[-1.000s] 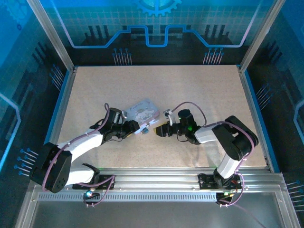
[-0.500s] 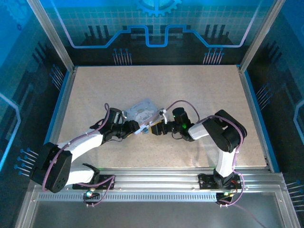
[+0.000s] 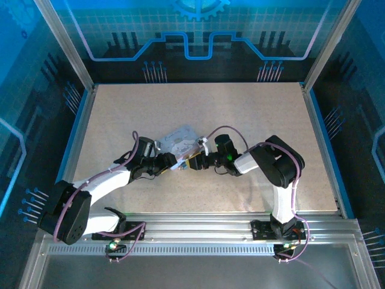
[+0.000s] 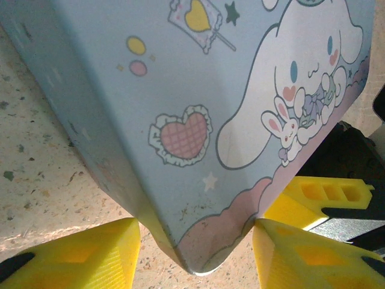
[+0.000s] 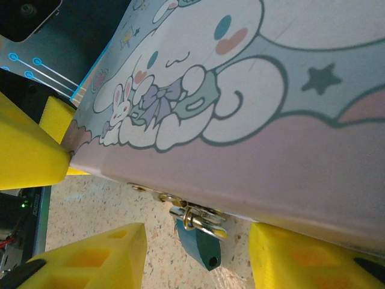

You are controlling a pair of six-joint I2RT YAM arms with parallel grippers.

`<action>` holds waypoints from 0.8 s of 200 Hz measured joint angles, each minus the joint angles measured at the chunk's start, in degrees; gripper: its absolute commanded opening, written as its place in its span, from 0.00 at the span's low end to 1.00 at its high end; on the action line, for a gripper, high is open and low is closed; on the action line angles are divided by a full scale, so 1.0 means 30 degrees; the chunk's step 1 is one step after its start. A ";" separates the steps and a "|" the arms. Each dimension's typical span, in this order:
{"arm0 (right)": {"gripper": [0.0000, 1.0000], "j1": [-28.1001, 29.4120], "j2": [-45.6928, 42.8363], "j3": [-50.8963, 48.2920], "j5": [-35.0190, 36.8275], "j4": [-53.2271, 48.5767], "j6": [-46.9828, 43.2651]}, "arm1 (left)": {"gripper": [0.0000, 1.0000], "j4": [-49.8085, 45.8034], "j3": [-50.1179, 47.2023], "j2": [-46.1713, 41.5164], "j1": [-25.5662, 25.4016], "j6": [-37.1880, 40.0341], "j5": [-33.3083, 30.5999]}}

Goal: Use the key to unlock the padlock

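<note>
The grey-blue tin box (image 3: 180,141) with a cartoon lid lies at mid-table. My left gripper (image 3: 172,161) is shut on its near corner (image 4: 198,259), both yellow fingers (image 4: 78,256) pressing the box's sides. The padlock (image 5: 201,241), a small dark teal body with a silvery shackle, hangs from the hasp on the box's front wall. My right gripper (image 5: 198,259) stands open around it, one finger (image 5: 90,259) on each side, touching neither the padlock nor the box. In the top view the right gripper (image 3: 194,161) faces the left one. The key is out of view.
The speckled table (image 3: 240,114) has free room all round the box. Blue side rails (image 3: 81,129) and a metal frame bound it. One finger of the right gripper (image 4: 325,192) shows close beside the left gripper's.
The right arm has slid left until its gripper reached the box's front, and its jaws have narrowed a little. The left arm and the box have stayed put.
</note>
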 measured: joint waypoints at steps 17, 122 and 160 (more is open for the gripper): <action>0.47 0.0000 0.0233 0.0102 -0.0146 0.0015 0.0000 | 0.53 0.0007 -0.0007 0.0000 0.0000 0.0000 0.0000; 0.28 0.0000 0.0750 0.0415 -0.0291 0.0277 0.0015 | 0.53 0.0015 -0.0007 0.0000 0.0000 -0.0284 -0.0007; 0.18 -0.0007 0.0772 0.0423 -0.0364 0.0335 0.0058 | 0.53 0.0007 -0.0007 0.0000 0.0000 -0.0350 -0.0007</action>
